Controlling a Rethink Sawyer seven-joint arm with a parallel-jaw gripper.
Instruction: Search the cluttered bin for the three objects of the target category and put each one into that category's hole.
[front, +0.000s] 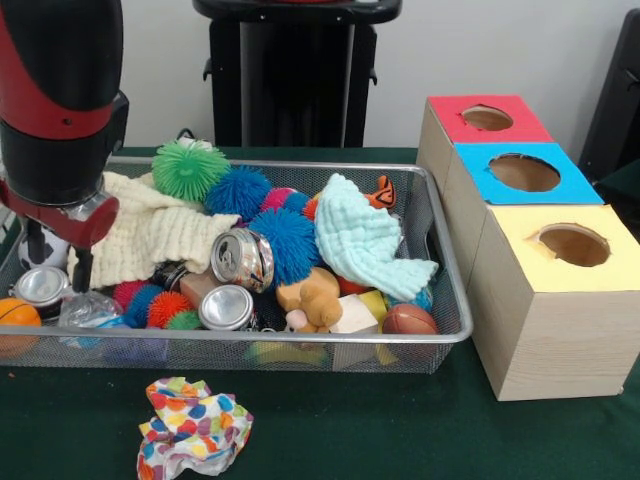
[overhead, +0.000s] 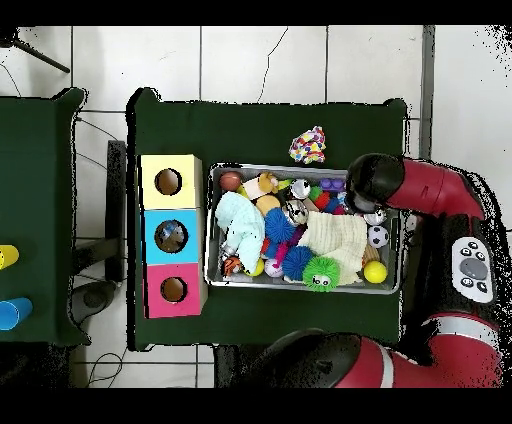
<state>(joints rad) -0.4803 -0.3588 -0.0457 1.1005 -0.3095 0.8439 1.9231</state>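
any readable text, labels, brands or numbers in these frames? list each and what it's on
None legible in either view.
Silver cans in the bin: no print can be made out.
Control panel on the robot arm: markings too small to read.
Red, blue and yellow boxes: plain, no labels.

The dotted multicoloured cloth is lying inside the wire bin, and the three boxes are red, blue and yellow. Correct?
Not quite. The front view shows the dotted cloth lying on the green table outside the bin, in front of its rim. The three boxes are indeed red, blue and yellow.
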